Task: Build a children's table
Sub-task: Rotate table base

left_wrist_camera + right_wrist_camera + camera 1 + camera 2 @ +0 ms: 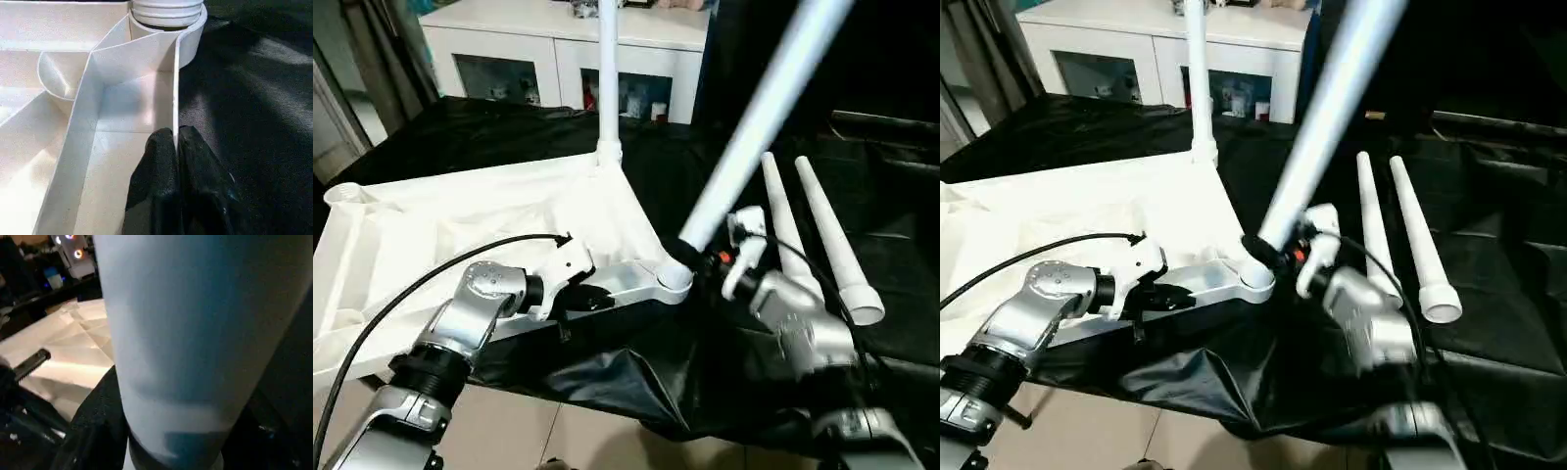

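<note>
Clenched on the tabletop's thin side wall, the left pincer [176, 142] has its two black fingers pressed flat together with the white rim caught between them, close to the near corner socket [674, 277]. The tabletop [489, 211] lies ribbed side up on the black-draped worktop [891, 245], reaching over the worktop's near-left edge; its left part is cut off in the right eye view, and the left forearm covers part of its near side.

The right pincer [705, 257] grasps a white leg [764, 113] near its lower end, fingers set around the tube just above that near corner socket. This leg leans up toward the worktop's far-right side, and its top runs out of the picture. Its foot is in the socket, as the left wrist view shows. In the right wrist view the tube blocks nearly everything; its fingers are dark shapes at the base.

A second leg [607, 73] stands upright in the far corner socket, its top cut off. Two loose legs [822, 235] lie side by side on the worktop's right half, just beyond the right wrist. A white cabinet [558, 49] stands behind the worktop's far edge.
</note>
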Motion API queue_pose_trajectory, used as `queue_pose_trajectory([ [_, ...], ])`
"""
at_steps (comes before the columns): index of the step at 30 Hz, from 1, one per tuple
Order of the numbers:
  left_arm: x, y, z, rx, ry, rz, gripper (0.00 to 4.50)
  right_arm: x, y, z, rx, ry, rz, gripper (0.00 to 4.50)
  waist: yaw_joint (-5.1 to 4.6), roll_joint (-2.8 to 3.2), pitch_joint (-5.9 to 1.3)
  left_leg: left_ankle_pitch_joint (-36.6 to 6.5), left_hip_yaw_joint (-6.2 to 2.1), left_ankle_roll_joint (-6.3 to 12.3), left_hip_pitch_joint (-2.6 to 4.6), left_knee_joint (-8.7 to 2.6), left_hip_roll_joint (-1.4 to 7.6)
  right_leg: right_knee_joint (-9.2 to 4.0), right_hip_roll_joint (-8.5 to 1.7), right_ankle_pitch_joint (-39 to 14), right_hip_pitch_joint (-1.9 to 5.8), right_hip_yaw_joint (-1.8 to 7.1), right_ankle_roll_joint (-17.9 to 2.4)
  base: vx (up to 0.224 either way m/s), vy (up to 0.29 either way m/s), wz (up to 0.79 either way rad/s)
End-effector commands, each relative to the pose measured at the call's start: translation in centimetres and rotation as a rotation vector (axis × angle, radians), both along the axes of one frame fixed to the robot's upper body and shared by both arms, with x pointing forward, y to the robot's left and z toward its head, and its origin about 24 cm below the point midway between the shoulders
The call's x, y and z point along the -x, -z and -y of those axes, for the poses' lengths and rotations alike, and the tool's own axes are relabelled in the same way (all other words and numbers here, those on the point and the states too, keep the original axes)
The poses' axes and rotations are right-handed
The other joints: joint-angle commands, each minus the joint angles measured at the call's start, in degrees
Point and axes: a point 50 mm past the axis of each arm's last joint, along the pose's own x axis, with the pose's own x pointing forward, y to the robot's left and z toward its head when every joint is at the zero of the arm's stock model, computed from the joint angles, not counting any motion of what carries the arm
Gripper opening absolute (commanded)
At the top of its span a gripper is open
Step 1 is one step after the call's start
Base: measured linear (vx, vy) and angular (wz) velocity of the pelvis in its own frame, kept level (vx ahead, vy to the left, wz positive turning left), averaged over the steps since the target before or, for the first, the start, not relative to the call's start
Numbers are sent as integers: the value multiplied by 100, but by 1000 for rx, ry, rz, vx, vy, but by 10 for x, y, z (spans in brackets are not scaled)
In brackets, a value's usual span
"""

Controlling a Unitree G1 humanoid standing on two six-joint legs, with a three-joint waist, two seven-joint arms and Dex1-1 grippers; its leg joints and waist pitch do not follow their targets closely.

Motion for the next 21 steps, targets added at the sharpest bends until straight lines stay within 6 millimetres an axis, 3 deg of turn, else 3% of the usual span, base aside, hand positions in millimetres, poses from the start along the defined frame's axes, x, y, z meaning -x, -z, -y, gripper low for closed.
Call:
queue_pose_trajectory([
  [1,-10,-19,-3,81,-50,96,0,16,27,-3,119,-79,-109,193,13,18,-392,-1982,-171,-146,142,-463,240,-522,-387,-1905,229,304,-954,0,0,0],
  [5,-10,-19,-4,66,-36,96,0,15,20,-8,206,-160,-88,192,7,-1,-376,-2114,-175,-162,154,-466,239,-555,-396,-2160,218,308,-899,0,0,0],
  [6,-10,-19,-4,66,-35,96,0,14,19,-9,219,-173,-86,192,1,-65,-370,-2107,-169,-142,153,-467,237,-565,-395,-2206,216,307,-888,0,0,0],
  [7,-10,-19,-4,65,-34,96,0,14,18,-9,221,-176,-86,192,16,-22,-373,-2077,-179,-141,154,-465,242,-556,-407,-2254,217,310,-879,0,0,0],
  [9,-9,-18,-4,56,-21,96,0,10,12,-13,256,-229,-81,192,7,-24,-370,-2102,-182,-145,152,-467,242,-559,-402,-2282,213,304,-864,0,0,0],
  [10,-8,-18,-3,53,-16,96,0,9,10,-14,263,-254,-87,192,-5,-134,-371,-2047,-166,-111,147,-471,245,-561,-392,-2246,218,305,-863,0,0,0],
  [11,-7,-17,-3,53,-12,94,0,9,9,-16,276,-279,-92,192,22,-99,-367,-1989,-174,-100,141,-466,247,-551,-416,-2306,216,312,-852,0,0,0],
  [12,-6,-17,-3,53,-9,93,0,8,8,-17,289,-303,-99,192,18,-129,-366,-1961,-171,-89,137,-463,250,-552,-421,-2316,213,310,-848,0,0,0],
  [13,-6,-17,-3,54,-7,93,0,9,8,-17,299,-317,-106,192,25,-108,-366,-1924,-171,-87,137,-462,253,-547,-420,-2299,209,315,-841,0,0,0],
  [14,-5,-16,-3,54,-6,93,0,9,10,-18,317,-347,-120,192,17,-150,-364,-1909,-165,-80,128,-460,253,-548,-422,-2284,212,315,-829,0,0,0],
  [21,-3,-16,-4,56,6,97,0,10,19,-13,345,-411,-182,192,25,-145,-364,-1839,-161,-48,127,-454,251,-543,-425,-2265,208,317,-838,0,0,0],
])
